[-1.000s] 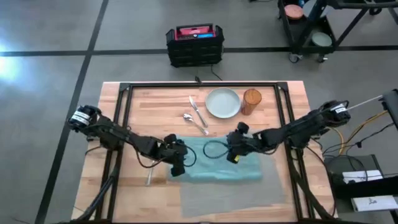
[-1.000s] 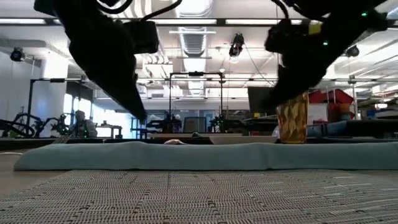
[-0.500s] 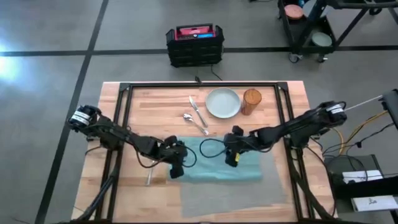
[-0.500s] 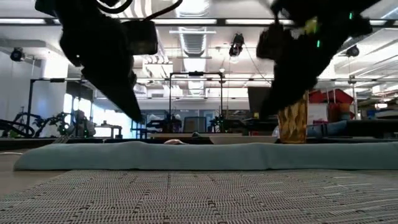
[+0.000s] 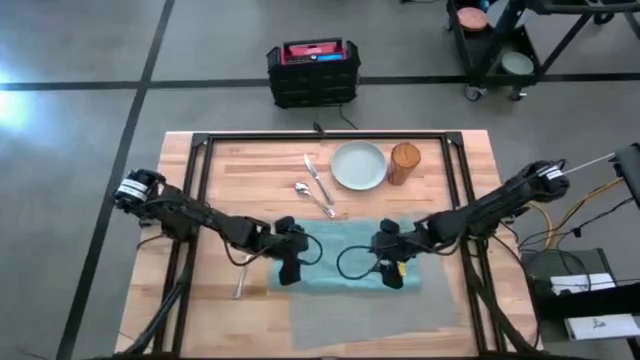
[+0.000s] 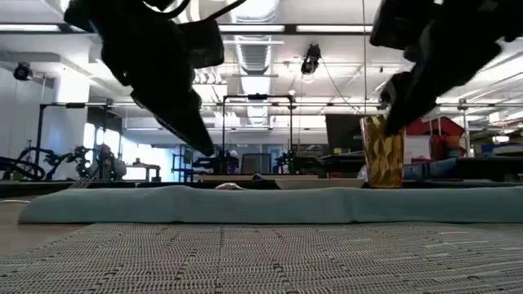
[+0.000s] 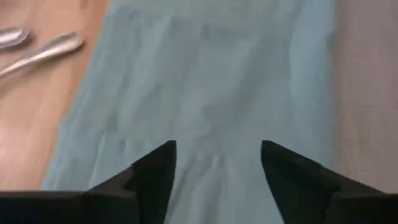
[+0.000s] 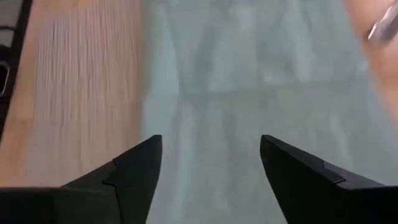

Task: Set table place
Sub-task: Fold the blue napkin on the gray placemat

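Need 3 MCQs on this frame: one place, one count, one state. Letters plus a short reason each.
1. Where is the glass?
A. beside the plate
B. on the napkin
C. on the placemat

2. How many utensils lie next to the plate?
A. one
B. two
C. four

3. State of the left tool?
A. shut on the napkin
C. shut on a fork
B. open above the napkin

Key: 1 A, the high view shows it right beside the plate at the table's far side. 2 B, a knife and spoon lie there. 3 B, the left wrist view shows its fingers spread with teal cloth between them.
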`<state>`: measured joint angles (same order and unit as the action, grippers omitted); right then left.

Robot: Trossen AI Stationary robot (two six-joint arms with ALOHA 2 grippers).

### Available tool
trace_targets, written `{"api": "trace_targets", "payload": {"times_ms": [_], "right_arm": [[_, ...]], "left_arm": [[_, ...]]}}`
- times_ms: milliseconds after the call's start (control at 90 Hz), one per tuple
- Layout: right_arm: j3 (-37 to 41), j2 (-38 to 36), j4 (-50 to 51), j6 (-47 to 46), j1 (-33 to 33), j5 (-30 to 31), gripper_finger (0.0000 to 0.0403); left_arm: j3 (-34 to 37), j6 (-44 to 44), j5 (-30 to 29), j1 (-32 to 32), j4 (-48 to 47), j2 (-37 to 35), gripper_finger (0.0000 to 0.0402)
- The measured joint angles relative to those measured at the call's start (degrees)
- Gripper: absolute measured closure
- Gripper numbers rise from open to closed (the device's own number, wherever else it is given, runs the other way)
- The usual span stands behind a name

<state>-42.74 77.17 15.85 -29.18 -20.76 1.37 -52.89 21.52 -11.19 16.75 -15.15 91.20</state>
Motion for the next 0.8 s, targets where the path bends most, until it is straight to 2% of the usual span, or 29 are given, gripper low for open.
{"api": "trace_targets", "payload": {"times_ms": [100,200,322,478,800], "right_arm": [[-0.2,-1.9,6.2,-6.0,-1.7,-3.9,0.0124],[-0.2,-4.1,11.6,-9.5,-4.3,-4.3,0.0122],[-0.2,-6.0,15.9,-10.9,-6.2,0.5,0.0129],[-0.2,-5.6,17.4,-9.5,-6.5,4.7,0.0144],[-0.3,-1.7,16.1,-9.2,-6.5,7.7,0.0174]], "left_arm": [[-1.9,-1.1,0.2,0.0,-5.6,-0.8,0.0136],[-4.9,-2.6,0.1,0.0,-11.0,-1.8,0.0128],[-5.5,-5.5,0.4,-0.1,-14.1,-2.1,0.0135],[-3.0,-8.9,1.7,-0.2,-15.0,-1.0,0.0155],[0.4,-8.3,2.8,-0.4,-12.6,0.7,0.0189]]}}
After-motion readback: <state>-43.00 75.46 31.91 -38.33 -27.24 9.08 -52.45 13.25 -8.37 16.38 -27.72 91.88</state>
